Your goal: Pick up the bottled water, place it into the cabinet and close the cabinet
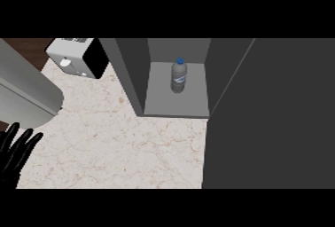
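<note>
The bottled water (178, 75), clear with a blue cap, stands upright on the grey shelf (177, 104) inside the open cabinet (131, 66). The cabinet's dark door (271, 115) swings out toward me and fills the right side of the view. My left hand (14, 153) shows at the lower left edge, fingers straight and pointing up, resting far from the bottle and holding nothing. My right hand does not show anywhere.
A white and black toaster (77, 56) sits at the back left of the marble counter (118, 146). A large grey rounded object (23, 93) covers the left edge.
</note>
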{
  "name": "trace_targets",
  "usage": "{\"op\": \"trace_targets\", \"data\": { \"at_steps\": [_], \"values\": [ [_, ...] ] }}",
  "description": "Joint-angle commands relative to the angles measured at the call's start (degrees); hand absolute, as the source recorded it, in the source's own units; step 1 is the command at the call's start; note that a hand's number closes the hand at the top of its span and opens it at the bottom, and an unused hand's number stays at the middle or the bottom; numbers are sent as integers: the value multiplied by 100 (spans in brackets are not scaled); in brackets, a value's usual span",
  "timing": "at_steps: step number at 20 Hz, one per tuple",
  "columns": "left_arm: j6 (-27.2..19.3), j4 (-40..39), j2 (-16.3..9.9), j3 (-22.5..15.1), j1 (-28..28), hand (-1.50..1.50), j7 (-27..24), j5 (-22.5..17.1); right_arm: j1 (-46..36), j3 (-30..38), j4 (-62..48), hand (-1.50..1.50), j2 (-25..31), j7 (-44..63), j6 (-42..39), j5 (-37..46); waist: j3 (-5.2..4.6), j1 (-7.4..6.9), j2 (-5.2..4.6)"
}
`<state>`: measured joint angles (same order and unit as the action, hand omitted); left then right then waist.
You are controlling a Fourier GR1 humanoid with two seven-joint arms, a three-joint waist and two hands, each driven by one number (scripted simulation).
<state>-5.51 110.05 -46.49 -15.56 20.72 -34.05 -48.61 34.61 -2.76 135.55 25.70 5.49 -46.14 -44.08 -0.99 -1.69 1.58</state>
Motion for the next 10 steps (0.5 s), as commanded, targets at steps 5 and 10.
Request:
{"op": "trace_targets", "data": {
  "at_steps": [5, 10],
  "values": [
    [415, -13, -379, 465, 441, -150, -5, -344, -886, -463, 1428, 150, 258, 818, 447, 921, -38, -109, 67],
    [585, -22, -495, 728, 679, -150, -61, -514, -1352, -1064, 1230, 150, 52, 1147, 1039, 952, -31, -94, 73]
  ]
}}
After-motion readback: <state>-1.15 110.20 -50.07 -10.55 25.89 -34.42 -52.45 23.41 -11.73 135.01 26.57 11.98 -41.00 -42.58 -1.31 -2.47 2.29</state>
